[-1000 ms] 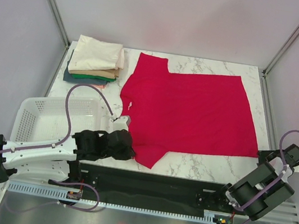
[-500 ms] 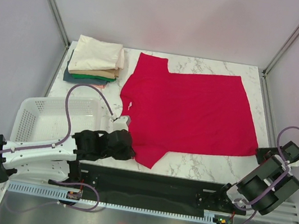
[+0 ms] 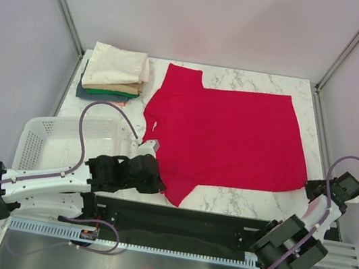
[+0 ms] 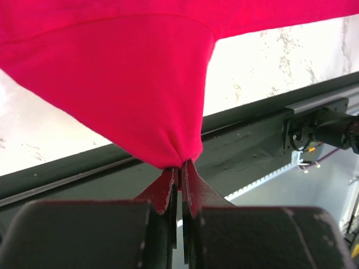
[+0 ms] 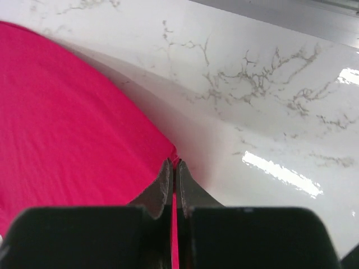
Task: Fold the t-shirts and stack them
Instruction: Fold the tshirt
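A crimson-red t-shirt (image 3: 224, 135) lies spread flat on the marble table (image 3: 237, 198), collar to the left. My left gripper (image 3: 163, 188) is shut on its near sleeve (image 4: 140, 89), pinching the cloth tip. My right gripper (image 3: 308, 187) is shut on the shirt's near hem corner (image 5: 171, 159), and the cloth runs down between its fingers (image 5: 162, 188). At the back left sits a stack of folded t-shirts (image 3: 115, 73), cream on top, then tan, green and dark blue.
A white perforated plastic basket (image 3: 49, 134) stands at the near left, beside the left arm. A black rail (image 3: 179, 220) runs along the table's near edge. Metal frame posts (image 3: 64, 0) rise at the back corners.
My right gripper has closed on the shirt's near hem corner and has risen a little. The left gripper keeps its hold on the sleeve, barely shifted.
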`<action>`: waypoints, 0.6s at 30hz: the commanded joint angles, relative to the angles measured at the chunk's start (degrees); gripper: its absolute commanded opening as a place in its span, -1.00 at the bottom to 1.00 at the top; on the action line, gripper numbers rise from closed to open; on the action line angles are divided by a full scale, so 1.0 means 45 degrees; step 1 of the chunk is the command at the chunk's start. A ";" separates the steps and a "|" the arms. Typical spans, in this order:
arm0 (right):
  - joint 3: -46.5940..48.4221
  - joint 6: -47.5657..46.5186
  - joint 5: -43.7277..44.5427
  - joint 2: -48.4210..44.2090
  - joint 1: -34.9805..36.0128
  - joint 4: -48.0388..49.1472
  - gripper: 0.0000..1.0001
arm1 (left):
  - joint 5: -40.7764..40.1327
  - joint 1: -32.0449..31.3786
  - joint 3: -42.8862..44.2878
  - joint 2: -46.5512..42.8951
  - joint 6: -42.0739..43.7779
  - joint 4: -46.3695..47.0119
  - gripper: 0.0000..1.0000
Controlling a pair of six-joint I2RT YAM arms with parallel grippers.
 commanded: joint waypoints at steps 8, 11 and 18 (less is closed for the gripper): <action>0.1949 -0.0539 -0.0181 -0.1637 0.0045 -0.3252 -1.00 | -0.0378 0.0040 0.1366 -0.0512 0.0547 -0.1150 -0.96; 0.2300 -0.0462 -0.0513 -0.1071 0.0045 -0.2960 -1.00 | -0.0224 0.0878 0.2284 0.0344 0.1877 -0.1873 -0.96; 0.3920 0.0066 -0.0164 0.1347 0.1856 -0.2179 -1.00 | 0.1317 0.4604 0.3301 0.1634 0.4455 -0.1507 -0.96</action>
